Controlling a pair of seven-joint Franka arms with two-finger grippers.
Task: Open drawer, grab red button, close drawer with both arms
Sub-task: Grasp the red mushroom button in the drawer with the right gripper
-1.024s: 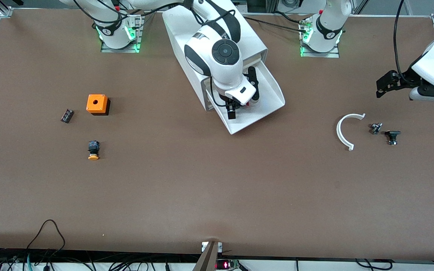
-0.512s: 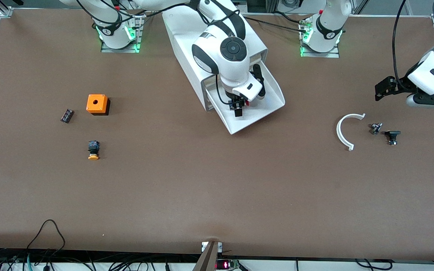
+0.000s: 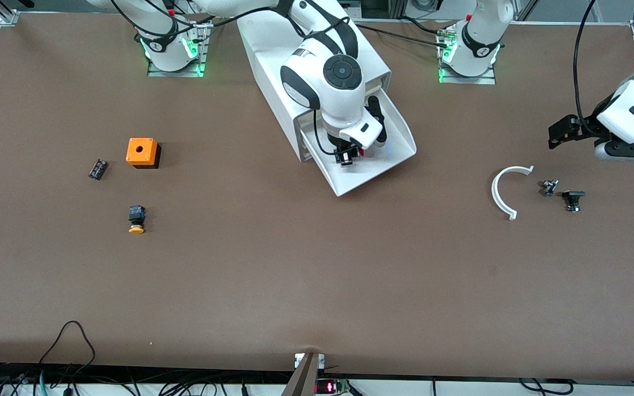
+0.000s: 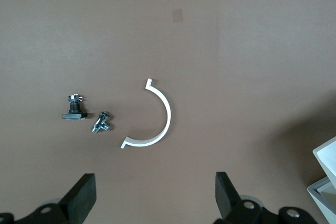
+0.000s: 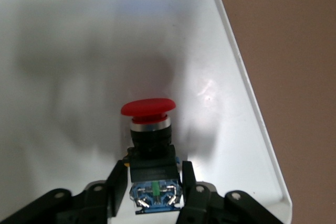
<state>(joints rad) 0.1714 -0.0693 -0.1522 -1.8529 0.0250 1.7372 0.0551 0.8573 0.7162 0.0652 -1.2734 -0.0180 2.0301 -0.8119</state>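
Note:
The drawer (image 3: 391, 157), a shallow white tray, stands pulled out of the white cabinet (image 3: 273, 66). My right gripper (image 3: 345, 157) reaches down into it. In the right wrist view the right gripper (image 5: 153, 176) is closing on the black body of the button (image 5: 148, 109), whose round red cap points away from the wrist over the drawer floor (image 5: 79, 51). Whether the button rests on the floor or hangs just above it I cannot tell. My left gripper (image 3: 562, 132) waits open and empty over the table at the left arm's end; it also shows in the left wrist view (image 4: 155, 195).
An orange box with a hole (image 3: 142, 152), a button with an orange-yellow cap (image 3: 136, 219) and a small black part (image 3: 98, 169) lie toward the right arm's end. A white curved piece (image 3: 504, 190), a small metal part (image 3: 548, 187) and a black part (image 3: 573, 199) lie under the left gripper.
My right arm has shifted slightly and its gripper has settled around the button in the drawer. My left gripper has moved slightly.

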